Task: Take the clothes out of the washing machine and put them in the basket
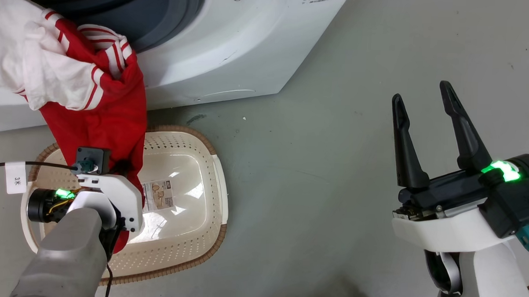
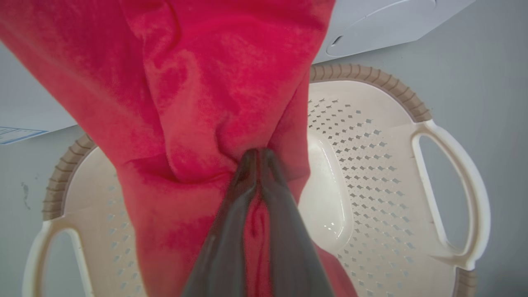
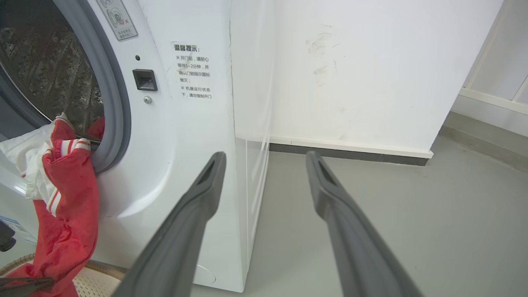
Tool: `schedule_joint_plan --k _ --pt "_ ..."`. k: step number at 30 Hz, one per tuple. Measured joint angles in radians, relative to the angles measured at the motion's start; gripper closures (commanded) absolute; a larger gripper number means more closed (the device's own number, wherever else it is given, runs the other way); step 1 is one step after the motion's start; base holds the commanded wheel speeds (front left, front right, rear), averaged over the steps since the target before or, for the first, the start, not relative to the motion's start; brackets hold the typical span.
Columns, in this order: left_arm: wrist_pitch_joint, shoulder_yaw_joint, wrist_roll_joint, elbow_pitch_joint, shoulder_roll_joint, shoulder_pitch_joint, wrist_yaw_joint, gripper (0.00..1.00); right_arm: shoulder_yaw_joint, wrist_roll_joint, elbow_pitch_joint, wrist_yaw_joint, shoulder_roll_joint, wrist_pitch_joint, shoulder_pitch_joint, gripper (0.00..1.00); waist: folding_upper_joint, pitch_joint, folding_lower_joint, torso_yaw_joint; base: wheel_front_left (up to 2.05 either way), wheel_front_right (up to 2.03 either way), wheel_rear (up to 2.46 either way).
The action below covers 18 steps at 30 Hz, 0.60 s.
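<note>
Left end effector [image 2: 259, 154] grips clothes [image 2: 198, 82] (draped from washing machine [image 1: 233, 46]) — over basket [image 2: 371, 75].

A grey floor [image 1: 335, 138] spreads smooth and matte, with a faint sheen. On it lie a small dark smudge [image 1: 196, 118] and, just beside that, a tiny white speck [image 1: 244, 118]. In the right wrist view a white wall [image 3: 371, 90] rises behind the floor, carrying faint grey scuff marks [image 3: 321, 57] high up. Along its foot runs a white skirting strip [image 3: 350, 147] with a dark band [image 3: 350, 155] directly under it. Past the wall's corner on the right stands a cream-framed panel [image 3: 491, 97], set further back.
</note>
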Motion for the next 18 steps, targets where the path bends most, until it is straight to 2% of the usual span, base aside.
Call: schedule_joint_plan --k 2,3,4,13,18 --pt "0.000 0.000 -0.001 0.008 -0.002 -0.008 -0.001 1.00 0.000 0.002 0.000 0.000 0.000 0.000 -0.003 0.00 0.0000 0.002 0.0000 0.000 0.00 0.00 0.00" --pt "0.000 -0.001 -0.001 0.011 -0.003 -0.010 -0.004 0.55 0.000 0.003 0.000 0.000 0.000 0.000 -0.004 0.00 0.0000 0.002 0.0000 0.000 0.00 0.00 0.00" --pt "0.000 -0.004 -0.002 0.014 -0.004 -0.011 -0.004 0.00 0.001 0.004 0.000 0.000 0.000 0.000 -0.005 0.00 0.0000 0.001 0.0000 -0.001 0.00 0.00 0.00" --pt "-0.002 -0.001 -0.004 0.020 -0.020 -0.003 0.005 0.00 -0.004 0.003 0.014 0.000 0.000 0.000 0.009 0.00 0.0000 -0.053 -0.0001 0.007 0.00 0.00 0.00" --pt "-0.003 0.036 -0.001 -0.061 -0.016 0.044 0.032 0.00 -0.003 0.002 0.023 0.000 0.000 0.000 0.031 0.00 0.0000 -0.103 -0.0001 0.016 0.00 0.00 0.00"
